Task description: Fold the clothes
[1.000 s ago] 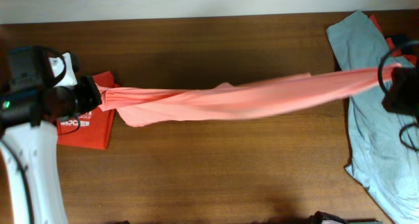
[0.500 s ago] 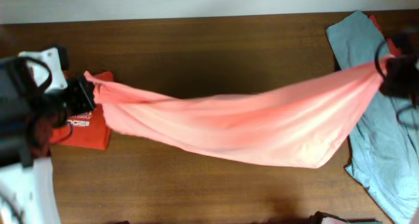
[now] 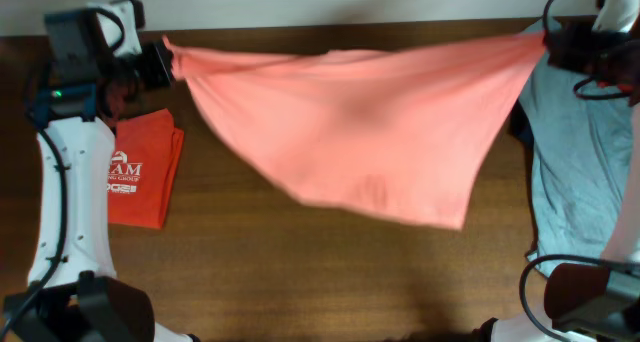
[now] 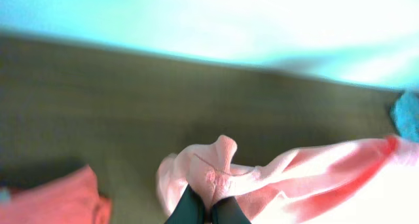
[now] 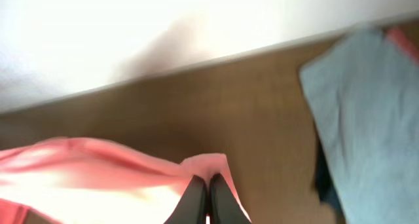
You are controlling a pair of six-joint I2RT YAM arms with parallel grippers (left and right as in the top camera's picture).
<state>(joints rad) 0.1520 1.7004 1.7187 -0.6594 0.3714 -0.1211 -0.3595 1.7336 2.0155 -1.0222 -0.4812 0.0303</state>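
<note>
Left claw [image 3: 160, 64] at the far-left table edge, fingers together, clamped on a bunched corner of the pink shirt [image 3: 370, 132]. Right claw [image 3: 552, 48] at the far right, likewise pinched closed on the opposite corner. Shirt stretched between the two, spread wide over the wooden table [image 3: 300, 282], lower edge sagging to a point toward the right. Folded red-orange shirt [image 3: 140, 177] flat on the left side, white lettering up. Grey-blue shirt [image 3: 585, 172] flat on the right side, partly under the pink one.
</note>
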